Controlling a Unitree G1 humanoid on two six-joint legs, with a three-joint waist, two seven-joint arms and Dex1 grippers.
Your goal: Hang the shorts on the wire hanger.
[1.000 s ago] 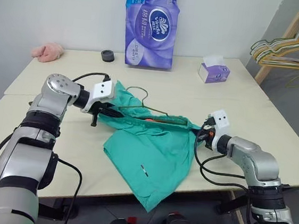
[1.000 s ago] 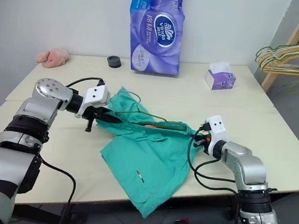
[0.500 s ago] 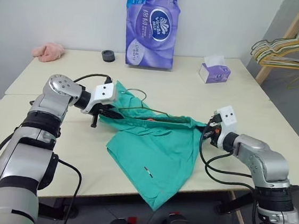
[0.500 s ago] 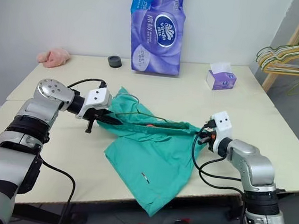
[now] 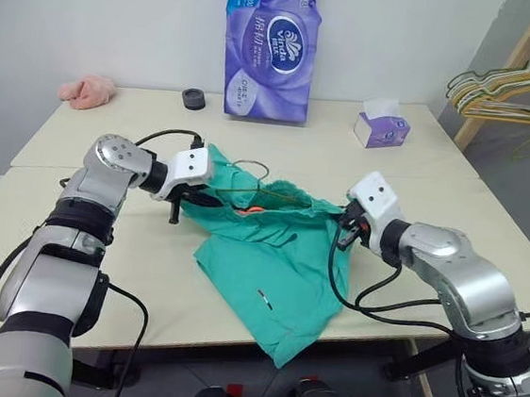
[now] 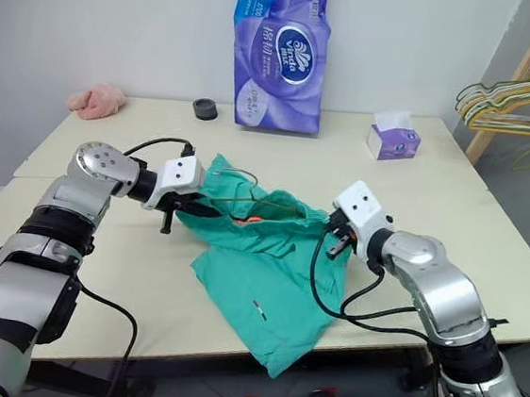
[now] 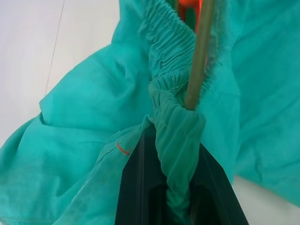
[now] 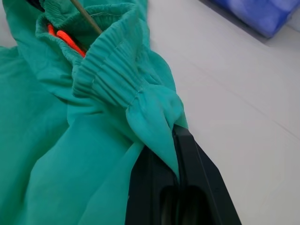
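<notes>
Beige tabletop (image 5: pixel 408 190) is carrying the whole work area, with a white wall behind it and a wooden rack at the far right holding a bunch of pale hangers (image 5: pixel 503 96).

At the far edge a purple tissue pack (image 5: pixel 269 45) is standing upright; a small purple tissue box (image 5: pixel 379 129), with a white sheet sticking out of its top, is sitting to its right. A black disc (image 5: pixel 193 98) and a pink cloth (image 5: pixel 87 92) are lying far left.

Centre-near, the shorts (image 5: pixel 272 266) are being held up by the waistband, the legs draping down onto the table and over its near edge. The waistband's long axis is running left to right between the two arms.

The left gripper (image 5: pixel 198 190) is clamped on the left end of the waistband, the wire running just beside the pinch. The right gripper (image 5: pixel 345 228) is clamped on the right end.

The wire hanger (image 5: pixel 264 192) is lying along the waistband opening, its hook (image 5: pixel 249 168) showing above the fabric nearer the left gripper.

Judgement: the coming move turns on spreading the waistband along the wire's length, so both ends seat over the hanger's shoulders.
</notes>
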